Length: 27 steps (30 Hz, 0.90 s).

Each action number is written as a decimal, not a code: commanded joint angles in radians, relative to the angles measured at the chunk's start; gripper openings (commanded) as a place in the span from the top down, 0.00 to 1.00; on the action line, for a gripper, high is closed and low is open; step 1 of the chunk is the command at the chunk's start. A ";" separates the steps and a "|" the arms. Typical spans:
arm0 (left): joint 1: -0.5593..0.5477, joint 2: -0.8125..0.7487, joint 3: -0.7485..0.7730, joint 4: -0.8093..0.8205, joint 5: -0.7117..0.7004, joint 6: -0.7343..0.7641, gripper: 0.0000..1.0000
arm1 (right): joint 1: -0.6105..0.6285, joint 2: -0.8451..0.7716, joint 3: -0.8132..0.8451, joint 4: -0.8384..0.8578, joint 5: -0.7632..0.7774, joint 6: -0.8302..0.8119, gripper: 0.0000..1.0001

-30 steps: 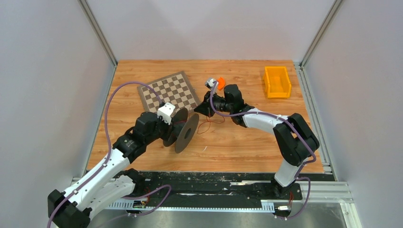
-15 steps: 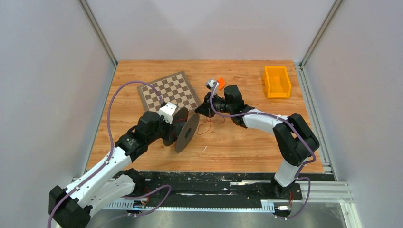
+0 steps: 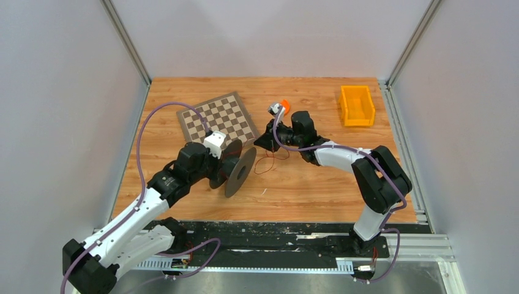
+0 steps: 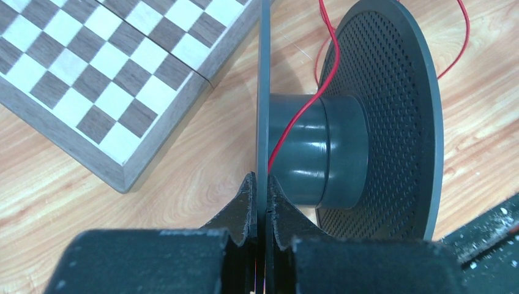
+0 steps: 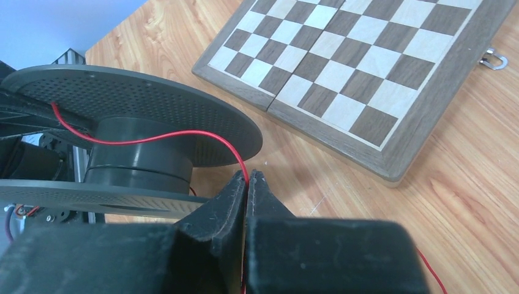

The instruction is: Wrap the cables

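Observation:
A dark grey spool [image 3: 235,166] stands on edge mid-table, its two perforated flanges upright. My left gripper [image 4: 262,184] is shut on the rim of the left flange [image 4: 263,92]. The cable [image 4: 324,67], a thin red wire, crosses the spool's core [image 4: 318,150] and runs off over the wood. In the right wrist view the cable [image 5: 183,133] leads from the core [image 5: 141,153] into my right gripper [image 5: 248,177], which is shut on it just right of the spool. Loose curls of cable [image 3: 269,164] lie on the table below the right gripper [image 3: 260,142].
A folded wooden chessboard [image 3: 216,117] lies just behind the spool, close to both grippers. An orange bin [image 3: 357,105] sits at the back right. Grey walls enclose the table, and a black rail runs along the near edge [image 3: 275,236].
My left gripper has closed on the spool's flange rim. The right gripper, still holding the cable, has shifted slightly back and right. The spool has barely moved.

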<state>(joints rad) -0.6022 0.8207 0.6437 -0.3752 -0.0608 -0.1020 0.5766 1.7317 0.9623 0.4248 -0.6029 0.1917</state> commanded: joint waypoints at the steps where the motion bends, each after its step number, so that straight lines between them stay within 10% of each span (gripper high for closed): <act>1: -0.004 0.022 0.120 -0.061 0.085 -0.065 1.00 | -0.003 -0.019 0.018 0.019 -0.060 -0.056 0.98; 11: -0.003 -0.040 0.266 -0.229 -0.064 -0.251 1.00 | -0.028 0.014 -0.024 0.007 -0.129 -0.124 0.99; 27: 0.001 -0.070 0.423 -0.278 -0.204 -0.709 1.00 | 0.043 -0.005 -0.267 0.454 -0.238 0.009 0.93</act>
<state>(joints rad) -0.6060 0.8040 1.0420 -0.7521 -0.2039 -0.6708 0.6018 1.7336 0.7322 0.6659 -0.8066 0.1360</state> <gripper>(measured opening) 0.028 0.071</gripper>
